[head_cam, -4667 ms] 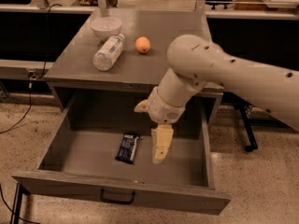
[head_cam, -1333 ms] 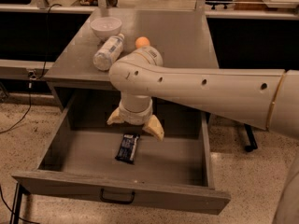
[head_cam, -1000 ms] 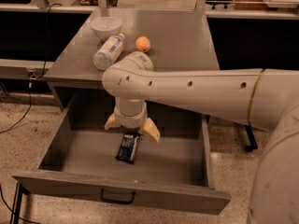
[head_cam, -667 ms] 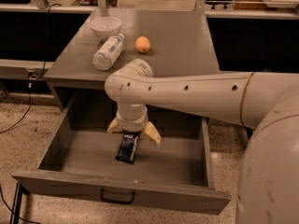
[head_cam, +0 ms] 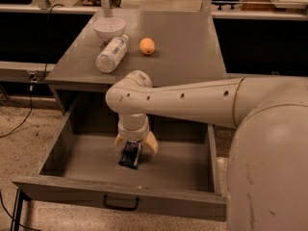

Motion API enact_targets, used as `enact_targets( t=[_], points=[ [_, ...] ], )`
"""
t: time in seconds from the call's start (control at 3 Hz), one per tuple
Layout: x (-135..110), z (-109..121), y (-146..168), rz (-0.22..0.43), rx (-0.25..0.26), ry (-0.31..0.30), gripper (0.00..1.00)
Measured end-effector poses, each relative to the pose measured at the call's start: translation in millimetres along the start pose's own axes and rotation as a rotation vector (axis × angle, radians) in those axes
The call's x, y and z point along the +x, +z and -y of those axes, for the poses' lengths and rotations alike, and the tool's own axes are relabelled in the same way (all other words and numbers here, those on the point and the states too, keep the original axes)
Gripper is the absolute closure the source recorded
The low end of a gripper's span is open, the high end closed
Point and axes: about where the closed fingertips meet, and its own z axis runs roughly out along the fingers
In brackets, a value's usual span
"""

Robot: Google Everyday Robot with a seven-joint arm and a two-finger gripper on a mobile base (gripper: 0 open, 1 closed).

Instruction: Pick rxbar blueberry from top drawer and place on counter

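The top drawer (head_cam: 86, 165) is pulled open, with its dark handle (head_cam: 120, 206) on the front panel. The rxbar blueberry (head_cam: 130, 156), a dark flat bar, lies on the drawer floor near the middle. My gripper (head_cam: 135, 145) hangs down inside the drawer right over the bar's far end, with one pale finger on each side of it. The fingers are spread and straddle the bar. My white arm reaches in from the right and hides part of the drawer. The grey counter (head_cam: 187, 42) is above the drawer.
On the counter stand a white bowl (head_cam: 109, 28), a clear plastic bottle (head_cam: 111, 54) lying on its side, and an orange (head_cam: 147, 46). Dark panels and a pale ledge run behind the cabinet. A cable (head_cam: 29, 107) hangs at the left.
My gripper has moved left from the drawer's right half and lowered onto the bar, its fingers now on either side of it. The bar has not moved.
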Motion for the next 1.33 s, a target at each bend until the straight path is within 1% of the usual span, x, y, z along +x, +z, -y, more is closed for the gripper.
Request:
enact_targets(
  t=[0.33, 0.67, 1.0, 1.33],
  points=[
    [-1.9, 4.1, 12.4, 0.019, -0.012, -0.028, 0.45],
    [-2.9, 5.8, 19.1, 0.033, -0.018, -0.042, 0.68],
    [-2.8, 6.0, 15.6, 0.033, -0.018, -0.042, 0.93],
    [-5.1, 8.1, 12.2, 0.061, 0.046, -0.056, 1.0]
  ],
)
